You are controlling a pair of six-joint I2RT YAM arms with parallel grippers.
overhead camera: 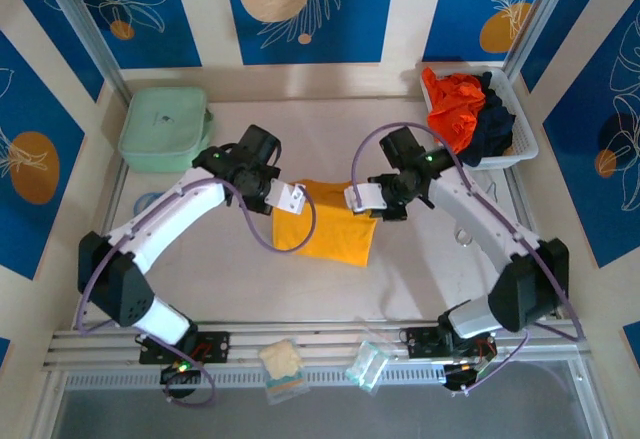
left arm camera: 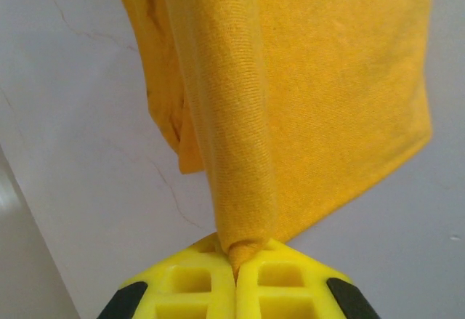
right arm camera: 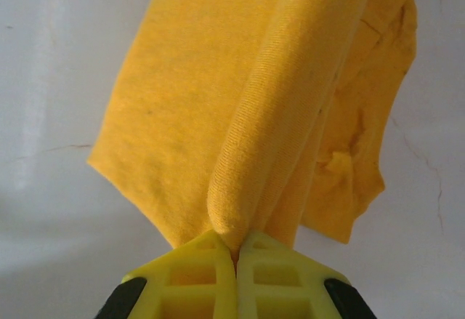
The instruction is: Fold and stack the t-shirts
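Observation:
A golden-yellow t-shirt (overhead camera: 330, 227) hangs partly folded over the middle of the white table. My left gripper (overhead camera: 293, 197) is shut on its upper left corner, and my right gripper (overhead camera: 358, 197) is shut on its upper right corner. In the left wrist view the yellow t-shirt (left arm camera: 320, 86) drapes away from my pinched left gripper (left arm camera: 236, 257). The right wrist view shows the same yellow t-shirt (right arm camera: 218, 94) bunched between the jaws of my right gripper (right arm camera: 236, 250). An orange-red t-shirt (overhead camera: 455, 107) and a dark navy t-shirt (overhead camera: 495, 124) lie crumpled in the white basket (overhead camera: 524, 137) at the back right.
A pale mint-green zipped case (overhead camera: 165, 127) sits at the back left. Two small clear packets (overhead camera: 283, 367) (overhead camera: 368, 364) lie on the rail at the near edge. Patterned blue walls close in the table on three sides.

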